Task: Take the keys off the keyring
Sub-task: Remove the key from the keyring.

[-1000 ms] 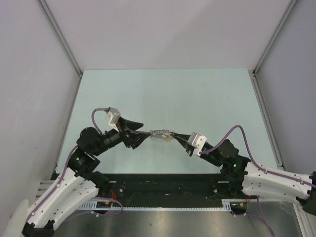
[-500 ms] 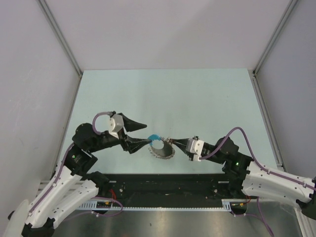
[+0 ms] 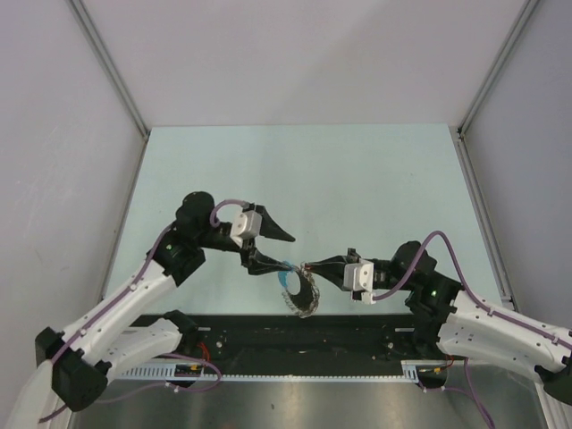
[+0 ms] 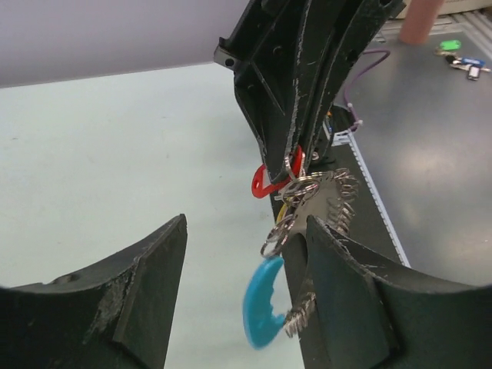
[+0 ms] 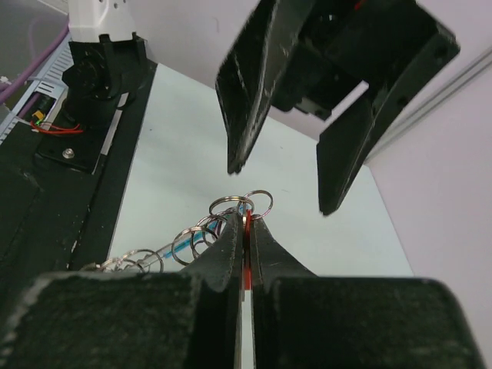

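Metal gone slack: let keyring (image 3: 304,295) sag off the key (image 4: 265,182) pinched in right gripper (image 5: 247,221), left gripper (image 3: 284,252) spread, nothing freed.

The place is a robotics laboratory test cell. A pale mint-green tabletop (image 3: 357,179) is boxed in by plain off-white wall panels (image 3: 295,54) set in bare aluminium frame struts (image 3: 109,71). Two white-and-black jointed robot arms (image 3: 134,299), trailing loose purple cables (image 3: 435,234), are bolted to a black mounting rail (image 3: 295,335) with exposed wiring. In front of the rail lies a brushed grey metal sheet (image 3: 313,402). A small green object lies on the sheet.
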`<state>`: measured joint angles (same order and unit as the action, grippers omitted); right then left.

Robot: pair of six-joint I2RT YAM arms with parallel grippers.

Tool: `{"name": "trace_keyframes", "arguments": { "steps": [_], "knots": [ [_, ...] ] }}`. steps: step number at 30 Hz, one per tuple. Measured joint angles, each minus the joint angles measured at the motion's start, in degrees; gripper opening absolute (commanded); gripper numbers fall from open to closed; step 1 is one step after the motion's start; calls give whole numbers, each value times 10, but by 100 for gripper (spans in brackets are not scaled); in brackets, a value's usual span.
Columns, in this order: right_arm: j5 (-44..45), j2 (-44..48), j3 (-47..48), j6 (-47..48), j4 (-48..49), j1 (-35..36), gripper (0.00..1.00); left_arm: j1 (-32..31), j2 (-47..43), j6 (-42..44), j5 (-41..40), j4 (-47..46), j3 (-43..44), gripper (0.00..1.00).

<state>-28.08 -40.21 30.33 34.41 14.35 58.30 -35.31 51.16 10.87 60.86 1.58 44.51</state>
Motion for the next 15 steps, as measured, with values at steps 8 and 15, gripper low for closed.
{"name": "trace_keyframes", "arguments": {
  "steps": [8, 15],
  "knots": [
    [-48, 0, 3, 9, -4, -14, 0, -20, 52, 28, 48, 33, 16, 68],
    [-61, 0, 3, 17, -5, -19, 0, -47, 57, 4, 90, -12, 12, 62]
  ]
}}
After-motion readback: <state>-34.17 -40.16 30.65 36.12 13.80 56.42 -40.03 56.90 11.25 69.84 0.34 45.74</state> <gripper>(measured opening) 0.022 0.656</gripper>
